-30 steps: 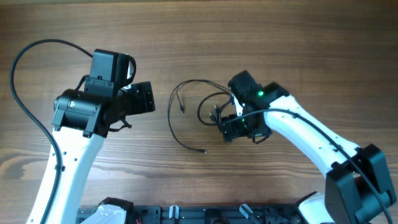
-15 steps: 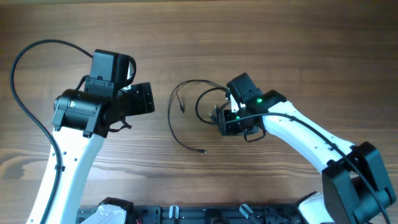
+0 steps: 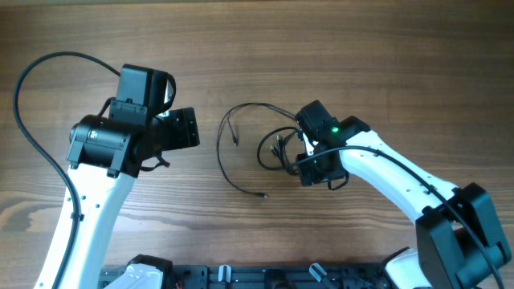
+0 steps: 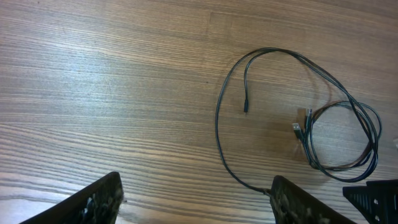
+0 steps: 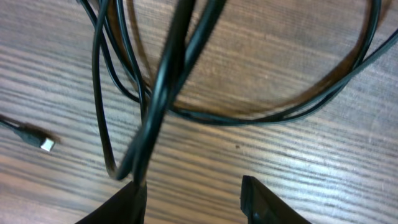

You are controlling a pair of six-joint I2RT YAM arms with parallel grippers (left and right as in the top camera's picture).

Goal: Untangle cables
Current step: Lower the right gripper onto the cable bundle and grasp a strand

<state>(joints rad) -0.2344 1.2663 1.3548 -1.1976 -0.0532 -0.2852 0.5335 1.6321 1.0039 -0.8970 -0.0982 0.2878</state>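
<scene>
The cables are thin black cords on the wooden table. One long cord (image 3: 223, 160) loops wide, with a small plug end (image 3: 263, 195) toward the front. A tighter coil (image 3: 269, 152) lies to its right. Both show in the left wrist view, the long cord (image 4: 217, 124) and the coil (image 4: 367, 143). My right gripper (image 3: 295, 157) is open at the coil's right edge. In the right wrist view (image 5: 193, 199) several strands (image 5: 168, 81) cross at its left fingertip, with bare wood between the fingers. My left gripper (image 3: 194, 128) is open and empty (image 4: 199, 202), left of the cords.
A thicker black arm cable (image 3: 32, 120) arcs over the table at far left. A small silver plug (image 5: 43, 144) lies on the wood left of the right gripper's fingers. A black rail (image 3: 265, 277) runs along the front edge.
My right gripper pushed left into the coil, then drew back right and toward the front. The coil shifted slightly with it. The left arm has not moved.
</scene>
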